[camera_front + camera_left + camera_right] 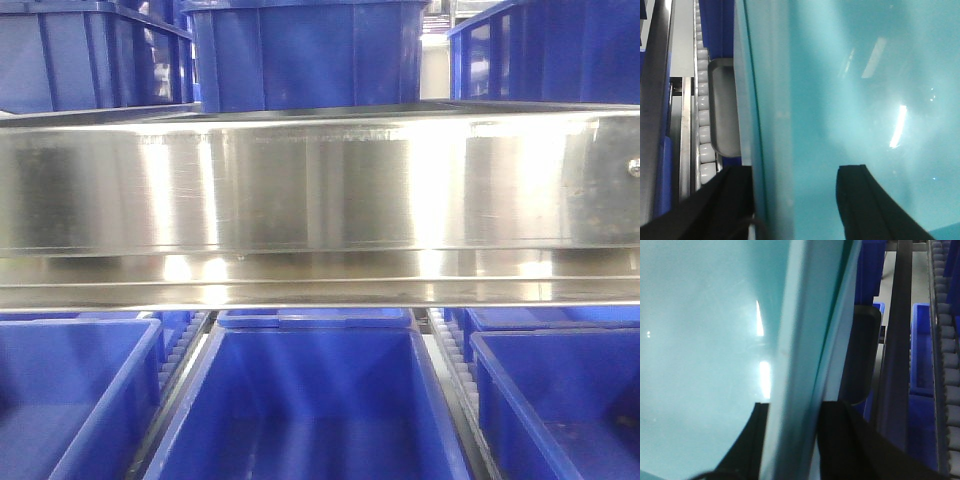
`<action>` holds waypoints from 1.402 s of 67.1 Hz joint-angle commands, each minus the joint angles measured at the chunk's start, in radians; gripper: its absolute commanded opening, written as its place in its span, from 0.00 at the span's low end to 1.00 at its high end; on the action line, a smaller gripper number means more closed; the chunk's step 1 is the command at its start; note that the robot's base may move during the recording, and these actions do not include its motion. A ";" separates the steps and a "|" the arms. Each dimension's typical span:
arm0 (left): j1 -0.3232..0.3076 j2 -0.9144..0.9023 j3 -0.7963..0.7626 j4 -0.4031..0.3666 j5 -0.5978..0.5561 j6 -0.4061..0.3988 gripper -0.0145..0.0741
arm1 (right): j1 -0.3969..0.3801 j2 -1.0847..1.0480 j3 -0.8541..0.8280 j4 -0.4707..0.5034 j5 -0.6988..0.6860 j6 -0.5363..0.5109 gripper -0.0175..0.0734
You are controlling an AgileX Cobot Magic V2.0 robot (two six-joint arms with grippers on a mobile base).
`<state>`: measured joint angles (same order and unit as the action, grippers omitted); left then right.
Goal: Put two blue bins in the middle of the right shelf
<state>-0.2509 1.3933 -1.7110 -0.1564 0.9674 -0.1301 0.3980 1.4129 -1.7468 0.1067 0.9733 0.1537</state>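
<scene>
Left hand (796,172) and right hand (797,407) clamp the walls of a blue plastic bin (865,75); it should stay level entering the brushed-steel shelf (320,180).

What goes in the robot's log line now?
left gripper: shut on bin | right gripper: shut on bin | shelf: rail fills front view

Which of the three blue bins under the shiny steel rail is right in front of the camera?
The middle bin: both its side walls show, while the left bin and right bin are cut off by the picture's edges.
</scene>
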 commanded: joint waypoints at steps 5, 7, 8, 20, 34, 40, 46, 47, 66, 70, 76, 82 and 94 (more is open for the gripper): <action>-0.004 -0.023 -0.016 -0.042 -0.051 0.041 0.04 | -0.008 -0.017 -0.017 0.001 -0.068 -0.013 0.02; -0.004 -0.023 -0.016 -0.042 -0.051 0.041 0.04 | -0.008 -0.017 -0.017 0.001 -0.068 -0.013 0.02; -0.004 -0.023 -0.016 -0.042 -0.051 0.041 0.04 | -0.008 -0.017 -0.017 0.001 -0.068 -0.013 0.02; -0.004 -0.023 -0.016 -0.042 -0.051 0.041 0.04 | -0.008 -0.017 -0.017 0.001 -0.068 -0.013 0.02; -0.004 -0.023 -0.016 -0.042 -0.051 0.041 0.04 | -0.008 -0.017 -0.017 0.001 -0.068 -0.013 0.02; -0.004 -0.023 -0.016 -0.042 -0.051 0.041 0.04 | -0.008 -0.017 -0.017 0.001 -0.068 -0.013 0.02; -0.004 -0.023 -0.016 -0.042 -0.051 0.041 0.04 | -0.008 -0.017 -0.017 0.001 -0.068 -0.013 0.02; -0.004 -0.023 -0.016 -0.042 -0.051 0.041 0.04 | -0.008 -0.017 -0.017 0.001 -0.068 -0.013 0.02; -0.004 -0.019 -0.016 -0.042 -0.098 0.041 0.04 | -0.008 -0.017 -0.017 0.001 -0.068 -0.013 0.02; -0.004 -0.015 -0.016 -0.042 -0.130 0.041 0.04 | -0.008 -0.017 -0.017 0.001 -0.068 -0.013 0.02; -0.004 -0.010 -0.016 -0.042 -0.175 0.041 0.04 | -0.008 -0.017 -0.017 0.001 -0.068 -0.013 0.02; -0.004 -0.010 -0.016 -0.042 -0.223 0.041 0.04 | -0.008 -0.017 -0.017 0.001 -0.068 -0.013 0.02; -0.004 -0.010 -0.016 -0.042 -0.294 0.041 0.04 | -0.008 -0.017 -0.017 0.001 -0.068 -0.013 0.02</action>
<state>-0.2509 1.3951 -1.7110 -0.1718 0.7922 -0.1233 0.3921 1.4129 -1.7468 0.0989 0.9714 0.1611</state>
